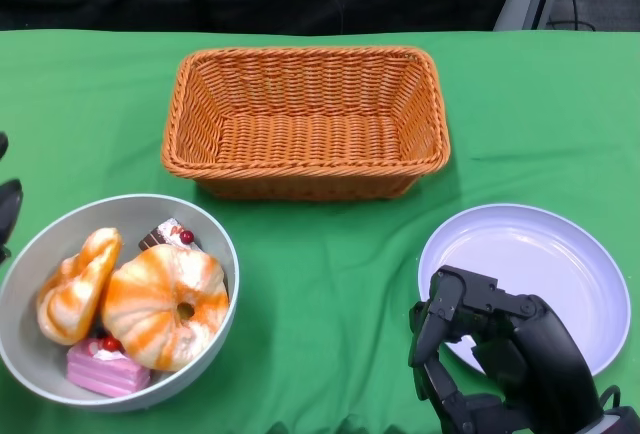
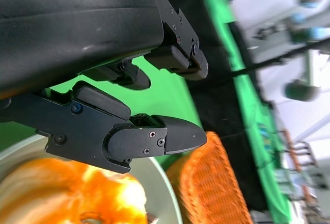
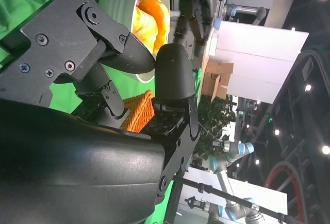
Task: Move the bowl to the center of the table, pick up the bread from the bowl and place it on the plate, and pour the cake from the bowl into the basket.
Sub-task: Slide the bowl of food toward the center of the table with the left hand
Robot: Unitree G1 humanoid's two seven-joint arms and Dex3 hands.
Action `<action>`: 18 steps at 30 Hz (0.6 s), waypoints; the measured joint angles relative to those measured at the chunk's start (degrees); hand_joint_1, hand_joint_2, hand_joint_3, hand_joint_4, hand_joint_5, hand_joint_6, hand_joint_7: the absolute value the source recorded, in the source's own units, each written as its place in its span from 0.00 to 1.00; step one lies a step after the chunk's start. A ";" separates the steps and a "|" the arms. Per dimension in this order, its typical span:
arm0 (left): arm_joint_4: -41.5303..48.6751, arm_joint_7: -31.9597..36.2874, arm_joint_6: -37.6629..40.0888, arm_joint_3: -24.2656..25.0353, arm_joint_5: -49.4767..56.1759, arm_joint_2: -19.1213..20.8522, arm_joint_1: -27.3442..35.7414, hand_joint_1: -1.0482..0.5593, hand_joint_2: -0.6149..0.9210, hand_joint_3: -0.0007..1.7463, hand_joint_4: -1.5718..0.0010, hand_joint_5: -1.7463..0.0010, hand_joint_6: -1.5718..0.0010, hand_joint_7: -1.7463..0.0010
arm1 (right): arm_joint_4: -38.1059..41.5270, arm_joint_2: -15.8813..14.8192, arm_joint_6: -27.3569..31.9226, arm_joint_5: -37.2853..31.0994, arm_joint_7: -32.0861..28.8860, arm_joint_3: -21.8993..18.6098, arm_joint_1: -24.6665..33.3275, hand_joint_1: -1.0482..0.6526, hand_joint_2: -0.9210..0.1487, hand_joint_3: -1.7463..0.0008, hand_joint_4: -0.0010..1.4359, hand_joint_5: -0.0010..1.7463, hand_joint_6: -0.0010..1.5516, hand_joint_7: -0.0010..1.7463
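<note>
Counts: 1 bowl [image 1: 212,244], 1 basket [image 1: 305,119], 1 plate [image 1: 525,279], 2 bread pieces, 2 cake pieces, 2 hands.

The grey bowl sits at the near left corner of the green tabletop [image 1: 330,274]. In it: a large orange-striped bread ring [image 1: 165,304], a smaller twisted bread [image 1: 78,286] touching its left side, a pink cake slice [image 1: 105,369] against the near wall, and a dark cake with a red cherry [image 1: 170,234] at the far wall, partly hidden behind the ring.

The orange wicker basket stands at the middle of the far edge, with nothing visible inside. The pale lavender plate lies at the near right, bare.

Right hand [image 1: 490,359] hovers over the plate's near left rim, fingers curled loosely, holding nothing. Left hand [image 1: 8,204]: the head view shows only a black sliver at the left edge, just beside the bowl.

The left wrist view adds what the head view lacks: the left fingers [image 2: 154,136] are spread apart above the bowl rim, grasping nothing. The right wrist view shows bowl, bread and basket beyond the right fingers [image 3: 172,72], plus a room with other robot arms.
</note>
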 measured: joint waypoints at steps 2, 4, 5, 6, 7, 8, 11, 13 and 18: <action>-0.10 -0.66 2.82 0.31 -1.19 -0.95 0.00 0.29 1.00 0.34 0.77 1.00 0.79 1.00 | 0.45 0.00 -0.05 -0.03 0.00 -0.05 -0.21 0.51 0.51 0.23 0.61 1.00 0.44 0.93; -0.42 -0.67 4.60 0.29 -1.57 -1.87 0.03 0.29 1.00 0.35 0.78 1.00 0.79 1.00 | 0.84 0.03 -0.08 -0.04 0.00 -0.06 -0.52 0.51 0.51 0.22 0.61 1.00 0.44 0.93; -0.74 -0.67 5.26 0.27 -1.64 -2.29 0.06 0.28 1.00 0.35 0.78 1.00 0.79 1.00 | 1.08 0.04 -0.10 -0.04 0.00 -0.06 -0.63 0.51 0.51 0.22 0.61 1.00 0.44 0.93; -1.16 -0.67 5.84 0.27 -1.71 -2.59 0.10 0.28 1.00 0.35 0.78 1.00 0.79 1.00 | 1.26 0.04 -0.10 -0.03 0.01 -0.07 -0.68 0.51 0.51 0.22 0.61 1.00 0.44 0.93; -1.64 -0.67 6.21 0.28 -1.82 -2.86 0.12 0.27 1.00 0.35 0.79 1.00 0.79 1.00 | 1.36 0.04 -0.10 -0.03 0.01 -0.09 -0.69 0.51 0.51 0.22 0.61 1.00 0.44 0.93; -2.15 -0.67 6.41 0.30 -1.89 -3.18 0.18 0.27 1.00 0.35 0.79 1.00 0.80 1.00 | 1.39 0.04 -0.11 -0.02 0.04 -0.09 -0.69 0.51 0.51 0.22 0.61 1.00 0.44 0.93; -4.08 -0.65 6.35 0.18 -1.87 -4.50 0.79 0.25 1.00 0.34 0.78 1.00 0.80 1.00 | 1.39 0.04 -0.11 -0.02 0.14 -0.10 -0.71 0.52 0.51 0.22 0.61 1.00 0.44 0.93; -5.65 -0.05 5.87 0.05 -1.81 -5.28 1.63 0.26 1.00 0.34 0.77 0.99 0.79 1.00 | 1.39 0.04 -0.10 -0.01 0.19 -0.11 -0.71 0.52 0.51 0.22 0.61 1.00 0.44 0.92; -9.74 4.43 4.53 -0.85 -1.03 -8.04 4.88 0.25 1.00 0.32 0.74 0.98 0.77 0.99 | 1.38 0.04 -0.08 0.01 0.29 -0.12 -0.71 0.52 0.52 0.22 0.60 1.00 0.44 0.92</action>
